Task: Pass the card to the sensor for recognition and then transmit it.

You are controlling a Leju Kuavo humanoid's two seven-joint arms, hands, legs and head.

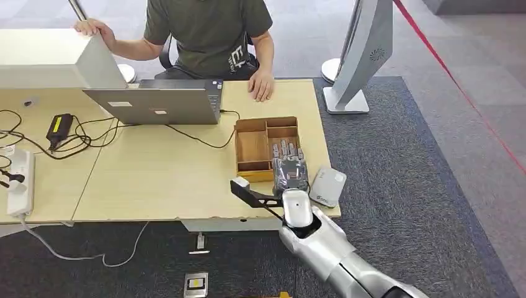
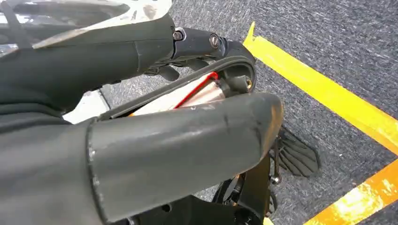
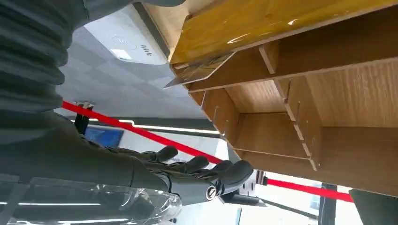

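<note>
A thin card (image 3: 244, 28) sits at the near side of the wooden tray (image 1: 243, 144), one corner jutting past the tray's edge next to the sensor. The white sensor (image 1: 327, 186) rests on the table's near right corner, just right of the tray; the right wrist view also takes in the sensor (image 3: 124, 44). My right hand (image 1: 289, 166) hovers over the tray's near right part, fingers (image 3: 197, 164) stretched out and apart, holding nothing. My left hand (image 2: 178, 140) hangs beside my body over the floor, its thumb and fingers extended with nothing in them.
A person sits at the far side of the table (image 1: 155, 180), one hand (image 1: 262, 87) resting near the tray. A laptop (image 1: 155, 102), cables, a power strip (image 1: 20, 181) and a black adapter (image 1: 59, 127) cover the left half. A white stand (image 1: 363, 56) rises to the right.
</note>
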